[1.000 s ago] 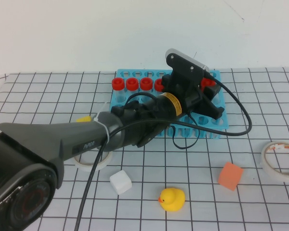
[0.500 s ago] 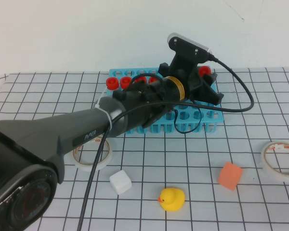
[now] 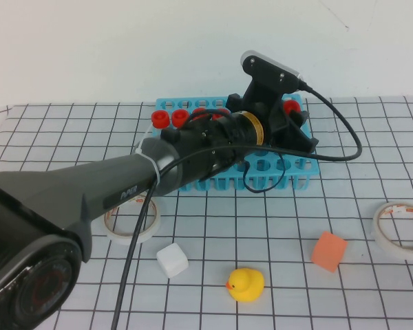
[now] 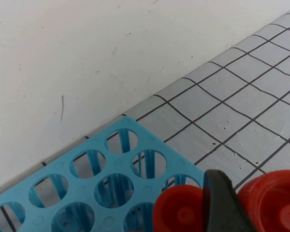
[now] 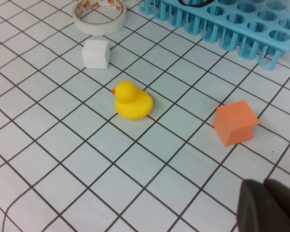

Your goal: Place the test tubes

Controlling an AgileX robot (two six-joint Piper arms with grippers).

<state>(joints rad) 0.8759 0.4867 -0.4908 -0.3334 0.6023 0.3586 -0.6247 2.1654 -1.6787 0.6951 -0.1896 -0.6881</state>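
Red-capped tubes (image 3: 168, 118) stand in row near back of rack (image 3: 289, 175), which sits at far middle of table. We see left gripper (image 3: 296, 132) over rack's far right corner, close against two red caps (image 4: 180, 212); we cannot tell whether it grips one. We find right gripper (image 5: 267, 205) pressed together, holding nothing, above near table by orange cube (image 5: 235, 122); duck (image 5: 132, 101) lies farther off.

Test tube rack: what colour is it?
The rack is light blue; the left wrist view shows it best.
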